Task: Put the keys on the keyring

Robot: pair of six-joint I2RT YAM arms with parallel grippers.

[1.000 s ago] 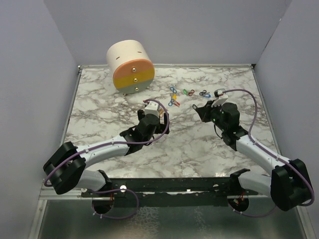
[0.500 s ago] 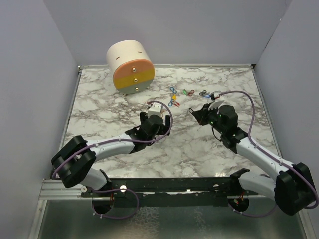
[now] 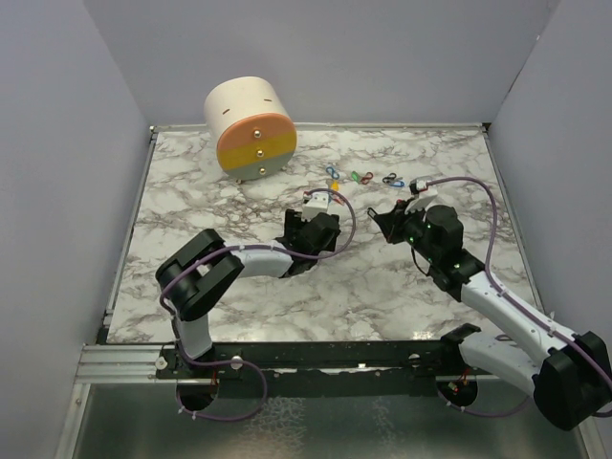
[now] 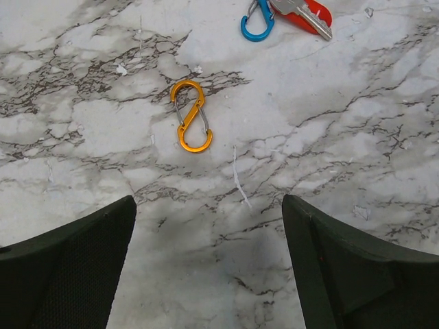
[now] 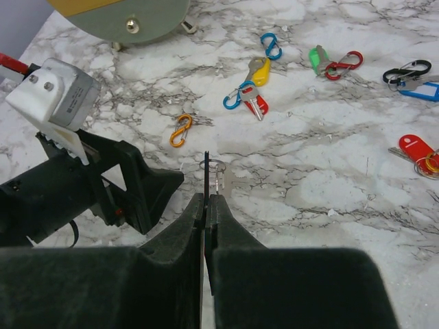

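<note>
Here, keyring (image 5: 206, 168) pinched in right claw (image 5: 206, 199); red key (image 5: 258, 105) well ahead.

The keys (image 5: 255, 104) lie flat, scattered on the table (image 5: 329, 192): a yellow key (image 5: 258, 68) touching a red key (image 5: 256, 106), a green key (image 5: 317, 58) farther right, and a blue key (image 5: 420, 90) and second red key (image 5: 413, 147) near the right edge. The keyring (image 5: 206, 168), thin and edge-on, stands upright, pinched between the closed tips of the right claw (image 5: 206, 199).
</note>
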